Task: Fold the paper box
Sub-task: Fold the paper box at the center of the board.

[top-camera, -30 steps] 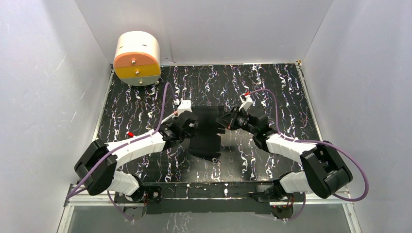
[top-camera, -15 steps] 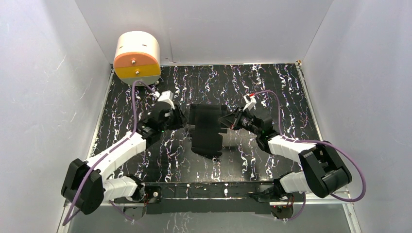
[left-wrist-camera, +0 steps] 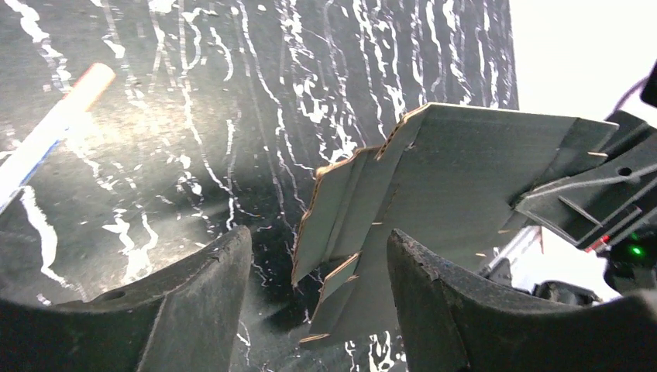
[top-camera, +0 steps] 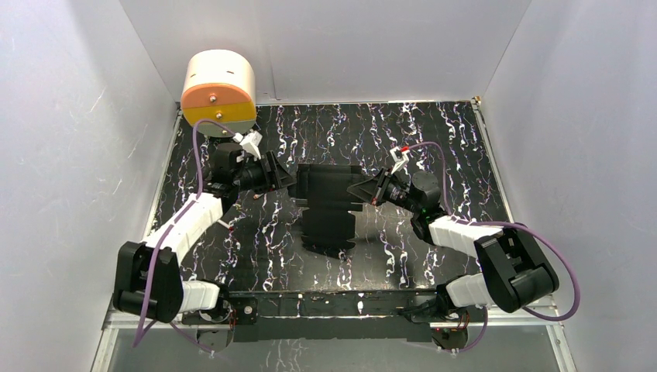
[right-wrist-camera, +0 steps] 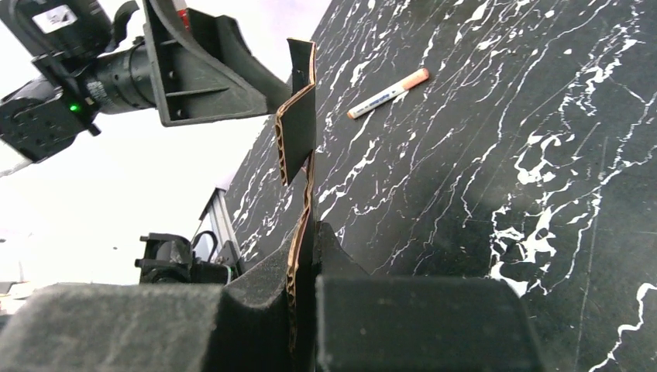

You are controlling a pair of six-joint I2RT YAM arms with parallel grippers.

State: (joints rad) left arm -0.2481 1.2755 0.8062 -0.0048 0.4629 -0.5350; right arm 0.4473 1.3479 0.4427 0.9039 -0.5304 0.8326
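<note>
Black paper box, one; pens, two.

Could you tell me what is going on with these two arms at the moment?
The robot is folding a black paper box in the middle of the table. The right gripper is shut on the box's right edge. The left gripper is open at its left side, holding nothing.

No text, number or brand can be read in any view. The nearest you get is a pen with dark blue print along its white barrel, too small to make out. You also see a small white label on the left arm, too blurred to read.
</note>
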